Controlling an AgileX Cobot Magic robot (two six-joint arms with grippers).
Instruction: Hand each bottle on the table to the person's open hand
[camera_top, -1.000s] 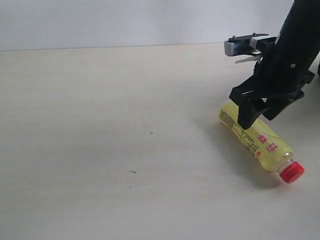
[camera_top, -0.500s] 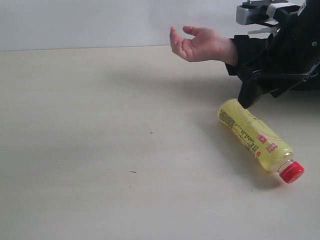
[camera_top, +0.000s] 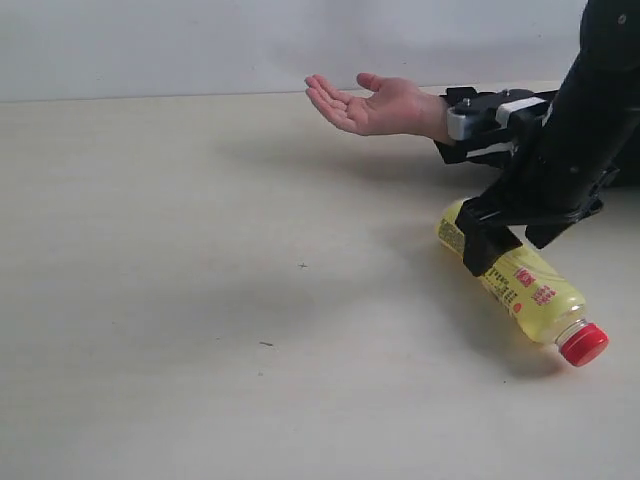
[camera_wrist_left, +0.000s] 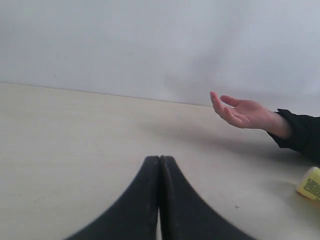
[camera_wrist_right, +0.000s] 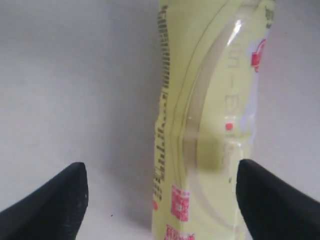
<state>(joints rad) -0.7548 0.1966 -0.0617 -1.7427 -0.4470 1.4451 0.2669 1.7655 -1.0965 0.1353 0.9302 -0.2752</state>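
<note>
Lying on its side on the desk (camera_top: 200, 300) at 4 o'clock in the exterior view, the bottle (camera_top: 525, 290), yellow from base to neck, points its red cap (camera_top: 583, 344) toward 4 o'clock. The right hand (camera_top: 505, 245) straddles its base end, fingers spread to either side; the left hand (camera_wrist_left: 160, 170) is pressed together, empty. The person's palm (camera_top: 375, 105) lies open at 1 o'clock.

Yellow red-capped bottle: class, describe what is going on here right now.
The yellow plastic bottle with a red cap lies on its side on the pale wood-grain table. The right gripper hangs over it, fingers open either side, not gripping. A person's bare open hand waits palm-up behind. The left gripper is shut and empty.
</note>
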